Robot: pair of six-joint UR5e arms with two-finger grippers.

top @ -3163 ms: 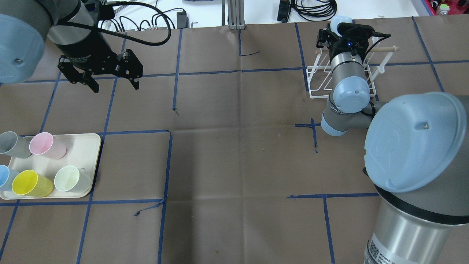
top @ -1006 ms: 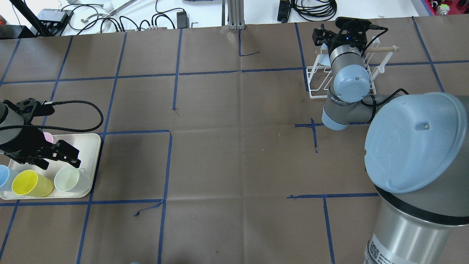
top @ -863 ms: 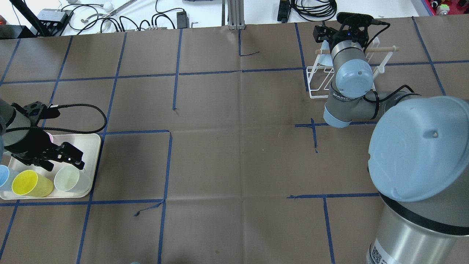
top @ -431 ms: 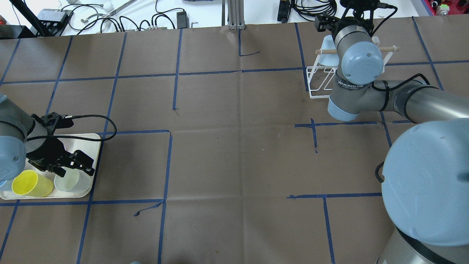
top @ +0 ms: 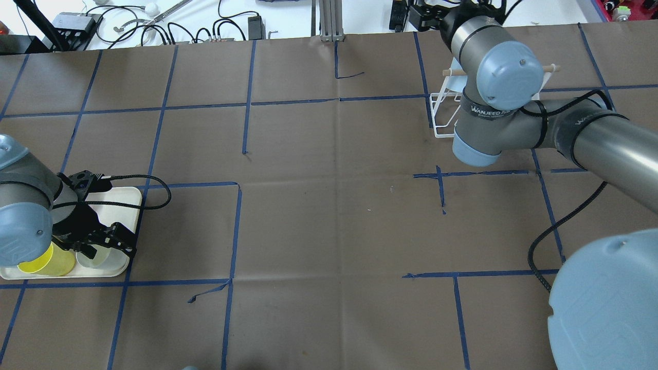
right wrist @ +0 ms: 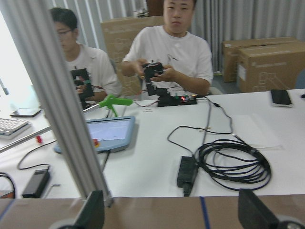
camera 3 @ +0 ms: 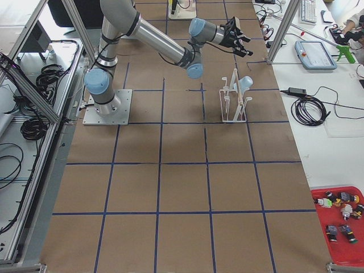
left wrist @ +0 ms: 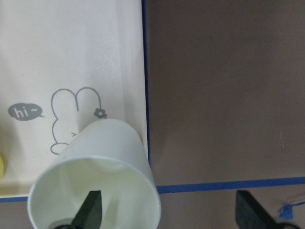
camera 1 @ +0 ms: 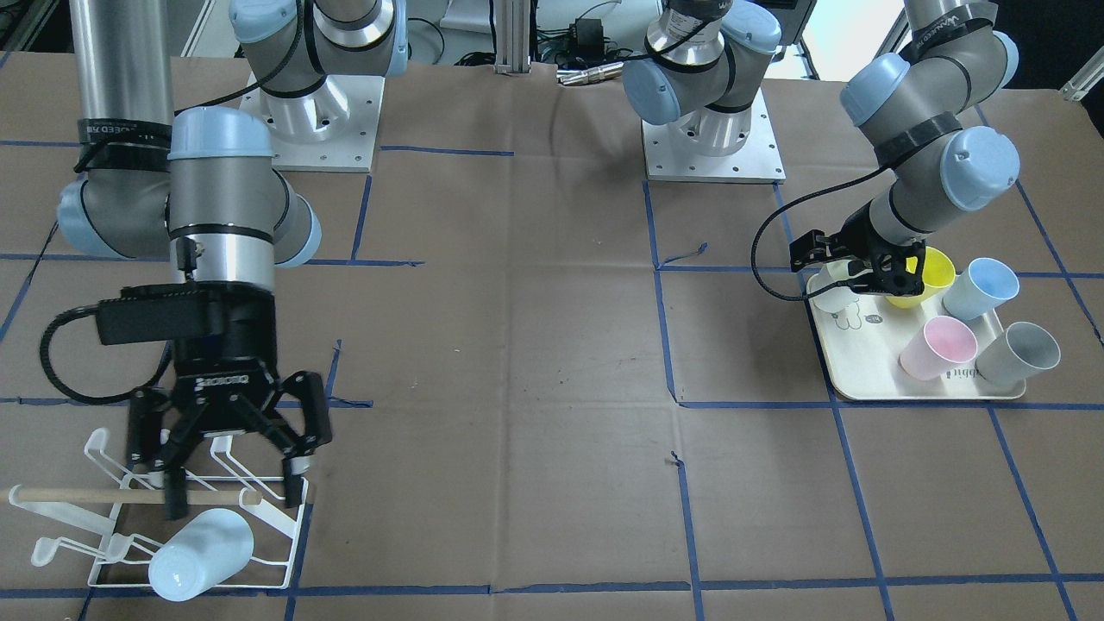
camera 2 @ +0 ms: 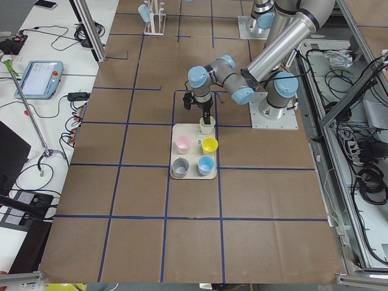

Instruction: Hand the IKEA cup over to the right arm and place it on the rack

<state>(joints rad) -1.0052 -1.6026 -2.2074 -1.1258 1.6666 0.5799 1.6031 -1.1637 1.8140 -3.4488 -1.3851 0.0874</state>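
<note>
PICKING UP AT THE TRAY: On the brown-papered counter [camera 1: 535,362], my left end effector [camera 1: 862,274] reaches down onto the pale IKEA cup [camera 1: 832,291]. The cup stands mouth-up at the corner of the cream tray [camera 1: 862,366] that lies towards the counter's middle. The fingers are spread wide and grip nothing yet. My right end effector [camera 1: 231,483], fingers likewise splayed and empty, hangs raised by the rack [camera 1: 112,517], where a light blue cup [camera 1: 200,554] already sits tilted on a prong. I judge this the pick-up that begins a transfer. The next move calls for me to pinch the cup's wall and lift it clear of the yellow cup [camera 1: 927,274] just beside it. I then carry it towards the middle while my right arm [camera 1: 220,224] comes away from the rack to meet it. The left wrist view alone settles the grasp: one fingertip [left wrist: 90,205] is inside the cup's mouth, the other well outside it, over bare counter past the tray's edge. The overhead view hides most of the tray under my left arm [top: 20,241] and the racked cup behind my right. The front-facing view shows both, along with the pink cup [camera 1: 936,348], the blue cup [camera 1: 979,289] and the grey cup [camera 1: 1018,354]. The right wrist view shows only operators [right wrist: 176,52] at a desk [right wrist: 157,157], nothing of the rack.
</note>
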